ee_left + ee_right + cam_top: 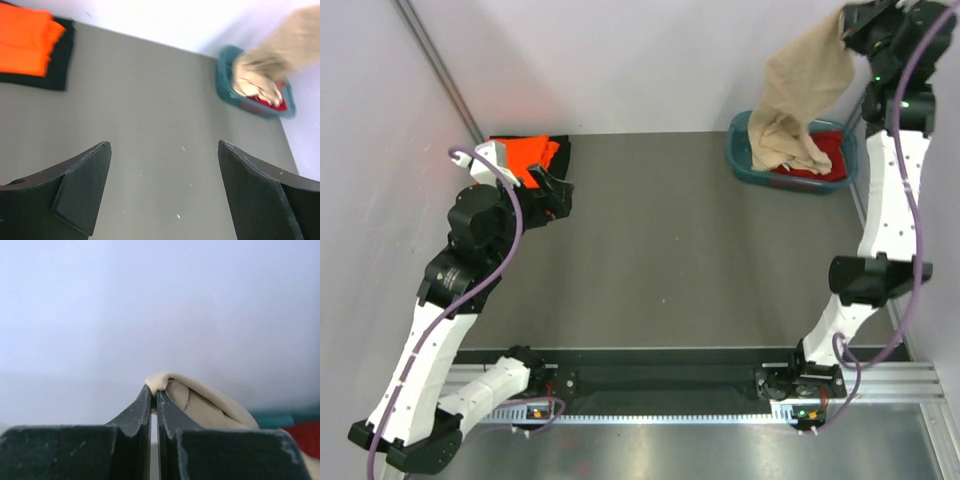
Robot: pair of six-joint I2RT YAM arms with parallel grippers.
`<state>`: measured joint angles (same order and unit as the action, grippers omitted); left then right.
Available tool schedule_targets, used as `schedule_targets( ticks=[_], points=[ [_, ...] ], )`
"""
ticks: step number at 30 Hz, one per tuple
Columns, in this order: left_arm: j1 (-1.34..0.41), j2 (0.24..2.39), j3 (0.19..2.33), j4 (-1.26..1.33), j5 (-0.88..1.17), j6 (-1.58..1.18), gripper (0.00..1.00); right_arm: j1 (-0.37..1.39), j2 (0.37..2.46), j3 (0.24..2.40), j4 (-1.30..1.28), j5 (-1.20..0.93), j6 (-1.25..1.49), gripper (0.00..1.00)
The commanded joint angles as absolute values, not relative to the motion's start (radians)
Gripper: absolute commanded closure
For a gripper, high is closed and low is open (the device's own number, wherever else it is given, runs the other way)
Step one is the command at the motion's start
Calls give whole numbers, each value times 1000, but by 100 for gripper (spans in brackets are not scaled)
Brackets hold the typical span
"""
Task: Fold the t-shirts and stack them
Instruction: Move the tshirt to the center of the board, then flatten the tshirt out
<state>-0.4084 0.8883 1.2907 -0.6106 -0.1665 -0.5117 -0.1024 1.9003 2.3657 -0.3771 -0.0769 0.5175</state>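
While the right pincer [154, 390] is clamped shut on a little fold of the beige t-shirt [800, 90] and holds it high up at about 1 o'clock over the desk [670, 250], the shirt's lower end sags into the teal tub [738, 150], right on top of the dark red t-shirt [825, 165]. So imo the step in hand is getting it fully clear. Lift enough that the hem doesn't drag the red one or the tub along, then carry it to the bare middle of the desk and lay it flat.

Left pincer [165, 145] gapes wide with nothing in it, hovering around 10 o'clock near the folded orange t-shirt [525, 155] stacked on the black t-shirt [60, 65]. I'd bring it over to catch a second corner so the cloth spreads.

Hard to make out: which part is pinched, collar or sleeve, since the wrist view shows only a bulge of cloth. The hem is buried in the tub, the red shirt is mostly covered, and the left wrist view blurs that whole corner.
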Motion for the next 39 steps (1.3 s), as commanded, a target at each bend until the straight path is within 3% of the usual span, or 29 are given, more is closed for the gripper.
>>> schedule_targets(
  ticks=[1, 8, 13, 14, 15, 17, 21, 28, 32, 35, 39],
  points=[
    [-411, 870, 1331, -634, -282, -457, 8, -51, 1718, 2439, -244, -129, 525, 100],
    [-411, 861, 1353, -653, -287, -410, 8, 222, 1554, 2392, -403, -187, 457, 100],
    [-411, 850, 1355, -672, -294, -400, 8, 477, 1494, 2070, -388, -184, 494, 100],
    [-411, 850, 1358, -683, -304, -400, 8, 544, 1511, 2039, -397, -192, 511, 95],
    [-411, 845, 1358, -704, -325, -402, 8, 566, 1528, 2014, -432, -211, 556, 74],
    [-411, 836, 1351, -732, -347, -402, 6, 604, 1567, 1965, -475, -278, 575, 66],
    [-411, 834, 1289, -755, -306, -374, 1, 591, 1536, 1841, -630, -244, 552, 41],
    [-413, 979, 1177, -769, 114, -393, 6, 450, 1454, 1567, -920, -92, 454, 38],
    [-416, 1069, 1071, -678, 295, -434, 9, 391, 1401, 1340, -940, -67, 491, 38],
    [-425, 1181, 1020, -666, 336, -481, 10, 377, 1370, 1178, -914, -49, 517, 37],
    [-466, 1268, 989, -632, 252, -483, 9, 353, 1348, 1074, -902, 43, 569, 27]
  ],
)
